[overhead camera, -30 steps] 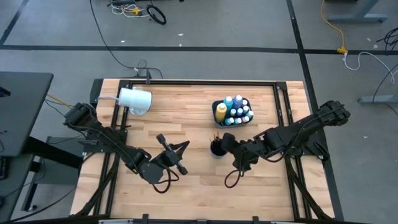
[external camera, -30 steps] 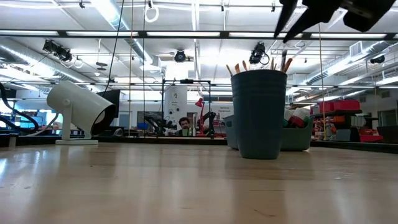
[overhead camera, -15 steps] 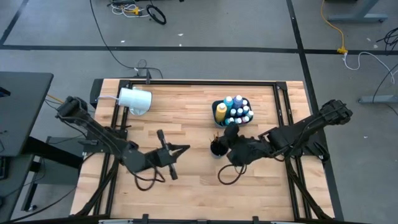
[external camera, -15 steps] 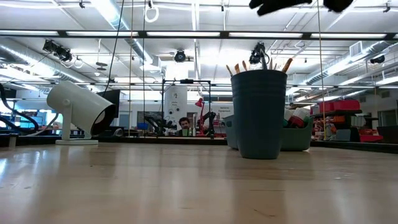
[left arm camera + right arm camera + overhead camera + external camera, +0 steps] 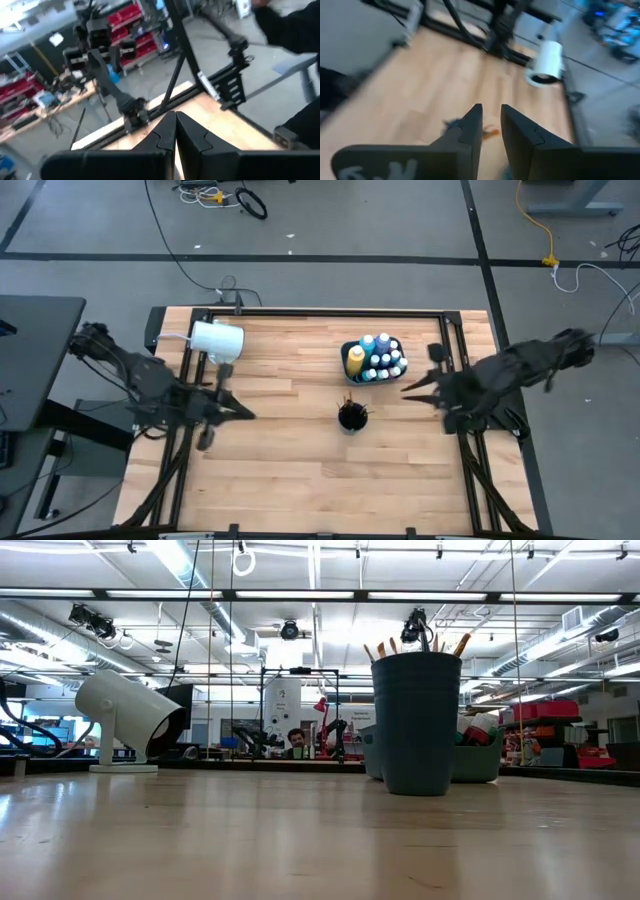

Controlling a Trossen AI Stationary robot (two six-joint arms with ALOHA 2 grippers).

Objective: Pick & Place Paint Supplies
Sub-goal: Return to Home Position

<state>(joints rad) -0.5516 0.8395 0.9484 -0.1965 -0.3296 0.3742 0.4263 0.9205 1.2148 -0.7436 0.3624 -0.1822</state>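
The left gripper (image 5: 238, 412), jaws closed and empty, and the right gripper (image 5: 412, 387), jaws narrowly parted and empty, flank the dark cup (image 5: 351, 418), each well apart from it; brushes (image 5: 461, 644) stand inside it. Beyond, paint bottles (image 5: 380, 357) fill the bin (image 5: 480, 766). Placing looks finished; only parking the arms remains.

The left arm (image 5: 150, 380) and the right arm (image 5: 500, 370) are alike: near-black throughout, made of slim straight links joined by thicker, rounded joint housings, with no bright colour on them from above. In the wrist views, the left gripper (image 5: 175, 116) and the right gripper (image 5: 491, 109) each carry two matt black fingers (image 5: 470, 131) with flat faces, which narrow from a broad angular base to a blunt tip. Pale scrawled markings (image 5: 380, 169) show on the right gripper's dark housing.
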